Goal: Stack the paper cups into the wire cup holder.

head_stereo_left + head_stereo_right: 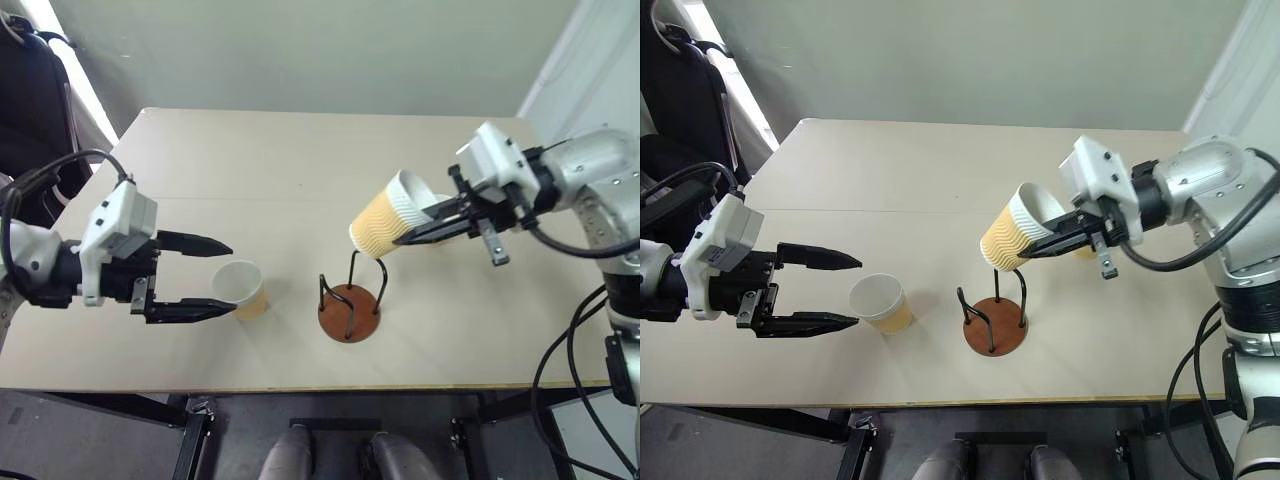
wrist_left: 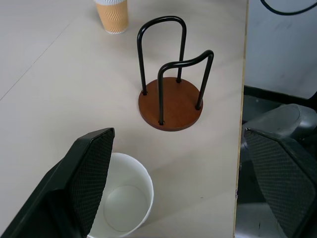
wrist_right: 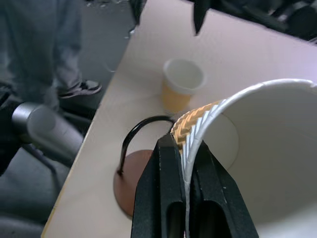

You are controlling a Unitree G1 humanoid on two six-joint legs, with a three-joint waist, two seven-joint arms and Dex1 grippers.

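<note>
Held paper cup (image 1: 392, 222): tan ribbed sides, white rim, white inside. It's up in the air, tilted, base pointing down-left, just above and right of the wire cup holder (image 1: 350, 310). Right gripper (image 1: 425, 228) is clamped on its wall at the rim, one finger inside, one outside; right wrist view shows the two black fingers pinching the ribbed wall tight.

Wire cup holder: round reddish-brown disc base, thin black wire loops rising from it, nothing in it. Sits near the table's near edge, roughly centre.

Second paper cup (image 1: 241, 289) stands upright on the table (image 1: 300, 170), left of the holder, apart from it. Left gripper (image 1: 212, 277) is level at that cup's left side, jaws spread wide, lower fingertip just at the cup's rim; contact can't be told.

View differences:
- Left wrist view looks down into the second cup, showing its white interior, between its own fingers (image 2: 84, 183), and shows the loops as two bent arches. It also catches a third paper cup (image 2: 113, 15) upright on the table beyond the holder, which the head views hide behind the held cup and right gripper.
- Right wrist view shows a person's legs and a shoe (image 3: 81, 88) on the floor past the table edge.
</note>
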